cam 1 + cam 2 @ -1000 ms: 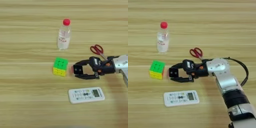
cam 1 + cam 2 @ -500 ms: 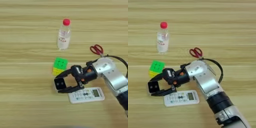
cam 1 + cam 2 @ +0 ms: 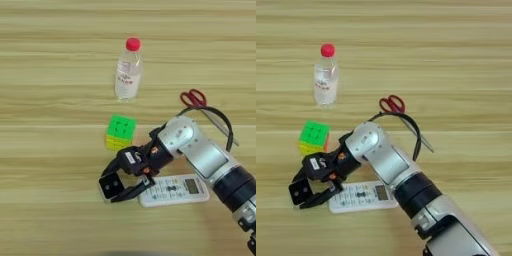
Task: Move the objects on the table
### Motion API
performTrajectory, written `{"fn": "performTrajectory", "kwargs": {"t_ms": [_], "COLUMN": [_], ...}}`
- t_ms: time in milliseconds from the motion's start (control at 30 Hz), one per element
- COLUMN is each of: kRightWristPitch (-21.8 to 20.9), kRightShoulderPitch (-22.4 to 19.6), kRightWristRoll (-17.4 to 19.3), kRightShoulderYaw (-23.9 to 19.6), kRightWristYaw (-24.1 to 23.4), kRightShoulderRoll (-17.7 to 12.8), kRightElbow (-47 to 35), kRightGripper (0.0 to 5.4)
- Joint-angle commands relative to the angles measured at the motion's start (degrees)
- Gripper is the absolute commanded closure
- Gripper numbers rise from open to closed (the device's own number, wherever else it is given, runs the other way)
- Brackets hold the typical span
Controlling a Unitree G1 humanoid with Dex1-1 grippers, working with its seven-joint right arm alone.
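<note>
My right gripper reaches in from the right and is shut on the small black cube with two white dots, which sits between its two black fingers just left of the white remote control. I cannot tell whether the cube touches the table. The green-yellow puzzle cube lies a short way behind the gripper. Further back, the clear plastic bottle with a red cap stands upright. Red-handled scissors lie at the right, partly behind the arm's black cable.
The silver forearm crosses the lower right of the table, over the remote's right end. Bare wood stretches across the left side and the far edge.
The gripper has carried the black cube leftward and toward the front edge, from beside the puzzle cube to just left of the remote. The other things have not moved.
</note>
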Motion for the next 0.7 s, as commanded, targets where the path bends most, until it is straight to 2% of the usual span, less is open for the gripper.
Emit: {"fn": "performTrajectory", "kwargs": {"t_ms": [33, 200, 500, 700], "kRightWristPitch": [-0.51, 0.67, -0.8, 0.28], "kRightShoulderPitch": [-4.33, -4.13, -3.95, -4.58], "kRightWristRoll": [0.11, 0.31, 0.84, 3.9], "kRightShoulderYaw": [-0.9, -0.76, -1.49, -3.89], "kRightWristYaw": [-1.2, -0.33, -0.87, -0.58], "kRightShoulderRoll": [-0.51, -0.64, -0.31, -0.02], "kRightElbow": [-1.38, -0.83, -0.38, -3.09], "kRightGripper": [2.93, 2.93, 1.88, 1.34]}}
